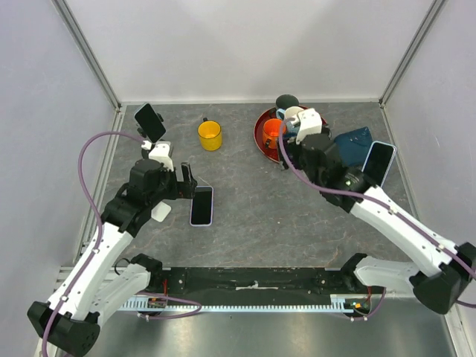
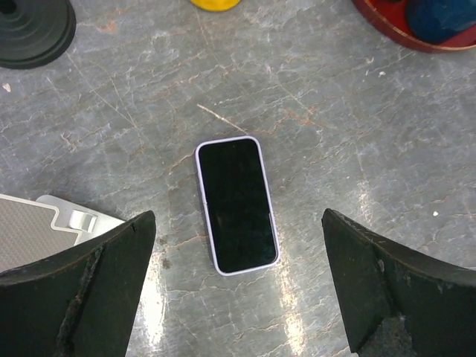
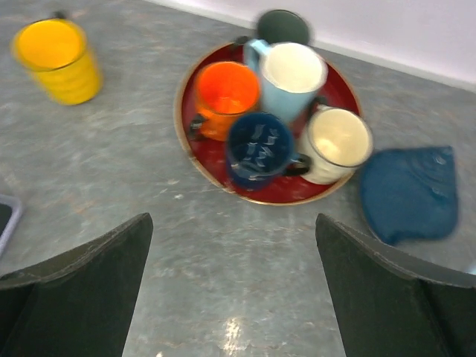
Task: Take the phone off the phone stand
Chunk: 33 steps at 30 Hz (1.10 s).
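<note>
**A:** What is shown from above that the wrist views miss?

**B:** Both arms are seen over a grey table (image 1: 253, 223). A second phone (image 1: 150, 121) is propped up at the back left. A third phone (image 1: 378, 162) is seen at the right, beside a blue cloth (image 1: 353, 140).

**A:** Where is the phone found?

**B:** In the left wrist view the phone (image 2: 236, 204), lilac-cased, is laid flat on the table, screen up. It is off the white stand (image 2: 63, 223), which is seen near it at the lower left. The left gripper (image 2: 238, 223) is held above the phone with its fingers wide apart and nothing gripped.

**A:** And the right wrist view?

**B:** The right gripper (image 3: 232, 223) is likewise spread and empty, over a red tray (image 3: 210, 162) of five mugs (image 3: 227, 93). A yellow cup (image 3: 56, 59) is set apart at the left.
</note>
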Available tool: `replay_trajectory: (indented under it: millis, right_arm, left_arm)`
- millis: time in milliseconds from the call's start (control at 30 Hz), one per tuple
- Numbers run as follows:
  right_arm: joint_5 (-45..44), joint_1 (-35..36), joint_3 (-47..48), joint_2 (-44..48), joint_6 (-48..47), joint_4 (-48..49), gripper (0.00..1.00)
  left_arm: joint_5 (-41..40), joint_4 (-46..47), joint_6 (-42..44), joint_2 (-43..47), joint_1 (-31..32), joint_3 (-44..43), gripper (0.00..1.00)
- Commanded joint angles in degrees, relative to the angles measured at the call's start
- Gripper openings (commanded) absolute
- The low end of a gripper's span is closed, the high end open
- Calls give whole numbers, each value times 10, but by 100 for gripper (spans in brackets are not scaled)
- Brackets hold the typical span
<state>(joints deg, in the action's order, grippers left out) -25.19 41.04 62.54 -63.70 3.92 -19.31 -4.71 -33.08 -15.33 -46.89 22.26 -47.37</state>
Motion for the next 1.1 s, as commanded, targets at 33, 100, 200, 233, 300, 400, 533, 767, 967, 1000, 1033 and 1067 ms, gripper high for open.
replay_trajectory:
  millis: [33,100,200,233,300,400,533,767,967,1000,1033,1067]
  right_arm:
    - [-219,-49,67,-47,77,-63,98]
    - [-237,-72,77,-58,71,-61,98]
    - [-261,-132,88,-75,102,-61,98]
    - [-261,-170,90,-78,113,-61,98]
    - [-239,-209,93,-85,132,-60,98]
    - [-215,-277,96,-96,168,-59,98]
    - [-170,-354,80,-110,180,-42,98]
    - [-76,-449,26,-130,159,25,98]
    - [-31,-478,-8,-143,137,73,98]
    - [-28,-481,-8,-147,132,74,98]
    - [-23,-486,-11,-150,129,79,98]
    - [-12,-488,-12,-152,126,80,98]
  left_arm:
    - [-2,27,23,58,0,11,100]
    - [-5,29,21,81,0,18,100]
    - [-4,32,18,103,1,26,100]
    - [-5,33,18,107,4,27,100]
    - [-10,31,19,116,11,31,100]
    - [-14,31,19,123,16,33,100]
    - [-14,30,19,136,17,35,100]
    - [-14,32,18,138,17,38,99]
    - [-10,34,18,134,17,40,98]
    - [-10,34,18,132,18,40,98]
    - [-9,34,18,133,18,39,98]
    - [-7,34,18,133,17,40,98]
